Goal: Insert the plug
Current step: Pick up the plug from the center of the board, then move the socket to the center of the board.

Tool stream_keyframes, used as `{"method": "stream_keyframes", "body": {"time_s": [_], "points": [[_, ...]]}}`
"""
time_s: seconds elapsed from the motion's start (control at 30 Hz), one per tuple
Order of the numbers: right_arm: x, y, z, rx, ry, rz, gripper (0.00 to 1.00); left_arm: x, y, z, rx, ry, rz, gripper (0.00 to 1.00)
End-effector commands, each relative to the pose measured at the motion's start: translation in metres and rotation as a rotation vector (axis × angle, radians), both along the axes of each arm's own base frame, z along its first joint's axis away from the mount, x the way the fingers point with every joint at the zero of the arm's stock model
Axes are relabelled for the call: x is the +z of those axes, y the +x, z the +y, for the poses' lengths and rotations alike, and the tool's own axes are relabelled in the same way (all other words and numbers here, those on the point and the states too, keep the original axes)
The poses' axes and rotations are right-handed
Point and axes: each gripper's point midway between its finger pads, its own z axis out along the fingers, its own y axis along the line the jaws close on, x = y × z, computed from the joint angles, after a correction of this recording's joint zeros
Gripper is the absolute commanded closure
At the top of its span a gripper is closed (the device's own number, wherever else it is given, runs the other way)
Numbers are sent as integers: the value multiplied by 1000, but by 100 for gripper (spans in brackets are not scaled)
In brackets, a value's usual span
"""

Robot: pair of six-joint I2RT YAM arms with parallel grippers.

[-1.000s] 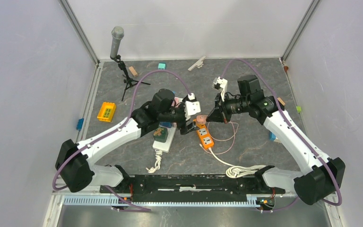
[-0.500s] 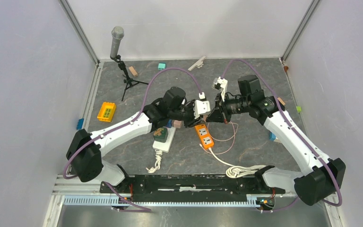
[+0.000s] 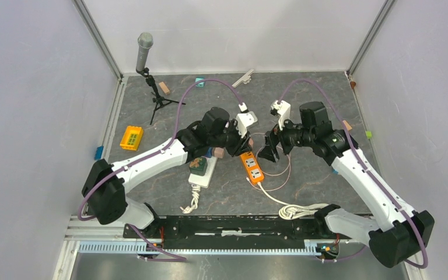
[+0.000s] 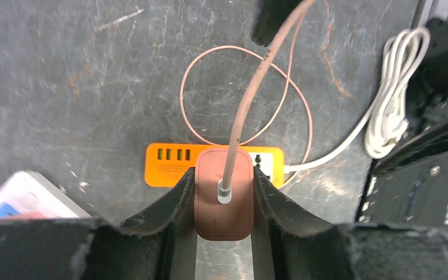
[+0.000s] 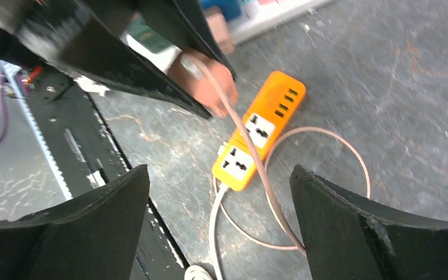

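Note:
A pinkish-brown plug with a pink cable rising from its back sits between the fingers of my left gripper, which is shut on its two sides. Right below it lies the orange power strip. From above, the left gripper hovers over the far end of the strip. My right gripper stands open just right of the strip, holding nothing. In the right wrist view the plug hangs over the strip, and the right gripper is wide apart.
A white power strip with a green plug in it lies left of the orange one. A coiled white cord rests near the front rail. A microphone on a stand, a yellow block and small blocks sit farther back.
The left gripper moved in from the left and shut on the plug. The right gripper opened, let go and drew back to the right.

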Motion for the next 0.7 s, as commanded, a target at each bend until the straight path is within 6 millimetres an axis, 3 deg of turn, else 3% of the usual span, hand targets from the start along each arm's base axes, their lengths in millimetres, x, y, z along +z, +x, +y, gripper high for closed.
{"method": "stream_keyframes", "body": {"time_s": [0.0,0.13,0.37,0.53,0.67], "points": [[-32,5,-26,-149,-106,6,5,6,4,-5,253,-113,255,98],[-53,2,-48,-268,-154,-13,2,-8,-1,-7,336,-139,396,98],[-62,-2,-76,-434,-184,-30,2,-18,17,8,576,-166,465,98],[-55,-6,-79,-459,-158,-50,2,-16,41,41,822,-196,388,98],[-71,-16,-65,-352,-164,5,2,-20,46,52,896,-200,375,98]]}}
